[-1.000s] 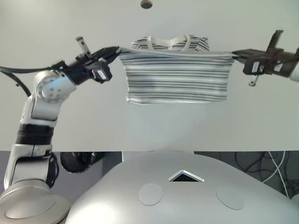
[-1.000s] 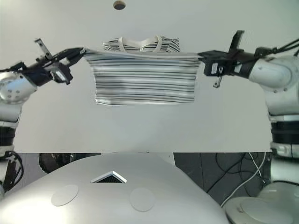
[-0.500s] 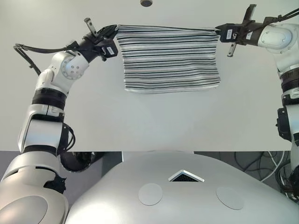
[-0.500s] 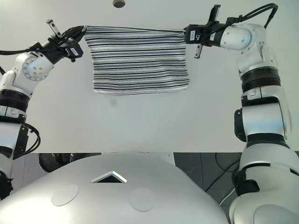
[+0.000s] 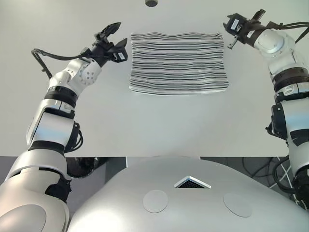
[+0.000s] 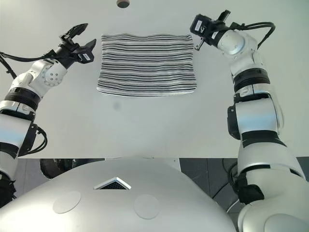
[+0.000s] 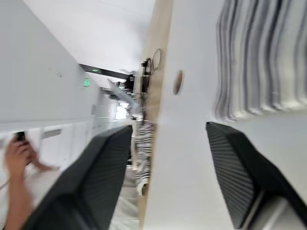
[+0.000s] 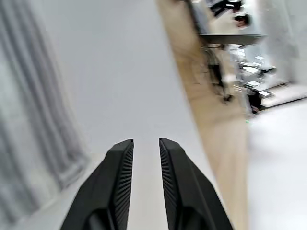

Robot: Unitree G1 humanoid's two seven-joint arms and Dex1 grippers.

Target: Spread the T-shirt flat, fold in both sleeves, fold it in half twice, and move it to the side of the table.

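Let go of T-shirt (image 5: 178, 62) since half a second ago; now lying flat, a striped rectangle at far middle of table (image 5: 159, 125). Left gripper (image 7: 168, 130) spread wide beside it, right gripper (image 8: 146, 142) narrowly parted, both empty. Probably one half-fold done; second fold, side move pending. Anything tucked beneath hidden; layer count unclear.

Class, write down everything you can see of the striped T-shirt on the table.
The T-shirt is soft cloth with thin dark and light stripes running across. It is folded into a flat, roughly rectangular stack, with sleeves and collar hidden and a slightly wavy far edge. It lies on the far middle of the white table. Nothing else touches it: the left gripper, open, is just off its far left corner, the right gripper off its far right corner.
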